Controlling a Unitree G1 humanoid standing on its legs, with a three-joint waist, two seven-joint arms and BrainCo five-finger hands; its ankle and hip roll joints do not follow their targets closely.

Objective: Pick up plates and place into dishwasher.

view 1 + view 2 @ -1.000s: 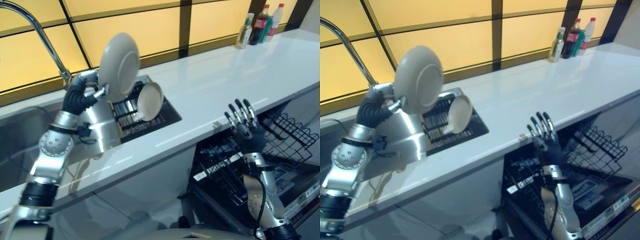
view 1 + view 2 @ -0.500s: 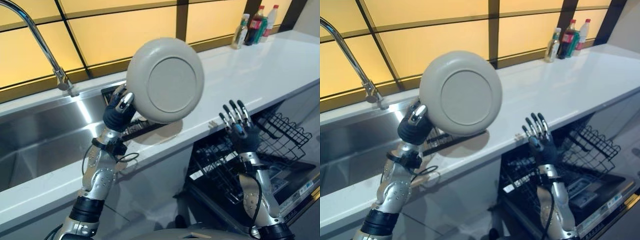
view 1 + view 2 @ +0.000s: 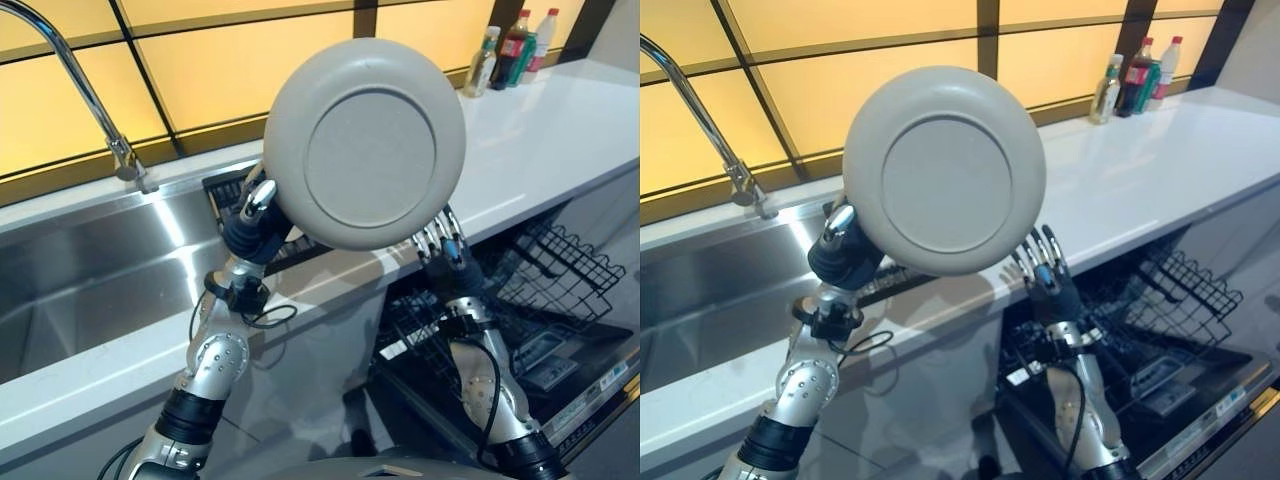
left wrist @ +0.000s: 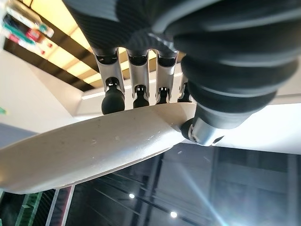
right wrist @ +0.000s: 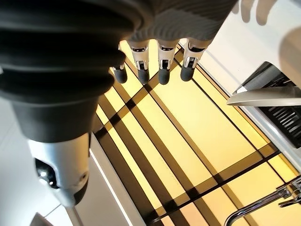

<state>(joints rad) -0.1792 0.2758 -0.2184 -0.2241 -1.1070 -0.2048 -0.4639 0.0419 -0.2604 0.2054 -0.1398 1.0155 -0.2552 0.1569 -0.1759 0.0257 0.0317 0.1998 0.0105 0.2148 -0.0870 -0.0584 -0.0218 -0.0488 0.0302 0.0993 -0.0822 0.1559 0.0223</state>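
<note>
Plate (image 3: 366, 142): grey-white, round, held high on edge with its underside toward the head camera, above the white counter's (image 3: 560, 120) front edge and between the sink and the open dishwasher.
Left hand (image 3: 255, 215): pinches the plate's lower rim; in its wrist view the fingers (image 4: 114, 101) lie on one face and the thumb presses the other, so only the rim is clamped.
Right hand (image 3: 1045, 275): raised just beneath the plate's lower right edge, fingers straight and spread, holding nothing; whether it touches the plate I cannot tell.
Dishwasher rack (image 3: 560, 270): black wire, pulled out below the counter, well under the plate.
Sink (image 3: 90, 270): steel, with a tall tap (image 3: 95, 100), on the robot's left.
Drying rack (image 3: 232, 190): dark, behind the left hand, mostly hidden.
Bottles (image 3: 515, 50): at the counter's far end, well clear.
Risk, slip: a rim-only pinch on a smooth, upright plate could let it swing or drop, likely onto the counter edge.
Risk, collision: lowering it could knock the right hand's fingertips or the rack wires.
</note>
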